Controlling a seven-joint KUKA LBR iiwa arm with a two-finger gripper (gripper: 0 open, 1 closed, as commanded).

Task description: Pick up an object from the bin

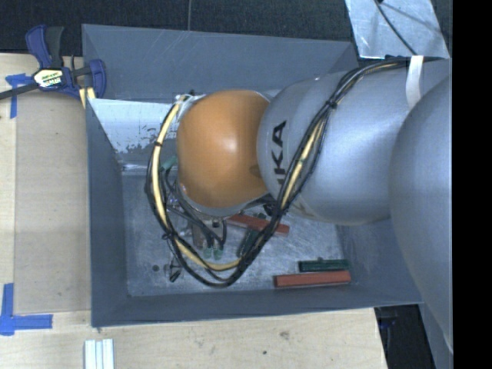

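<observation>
Front-right (by the wall [254, 307]) lies a red bar [313, 280].

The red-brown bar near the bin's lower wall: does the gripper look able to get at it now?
Probably yes. The red-brown bar lies flat and uncovered on the floor, to the view's right of the gripper. Only a dark green piece close beside it and the bin wall might crowd the grasp.

A: Any writing to read here?
B: Black capitals on the silver arm [346, 152], just beside its orange cover [219, 148]. I can make out "KA", turned sideways.
A: Anything else?
B: Dark marks on the back wall of the bin [108, 229], too faint to read as letters.
</observation>
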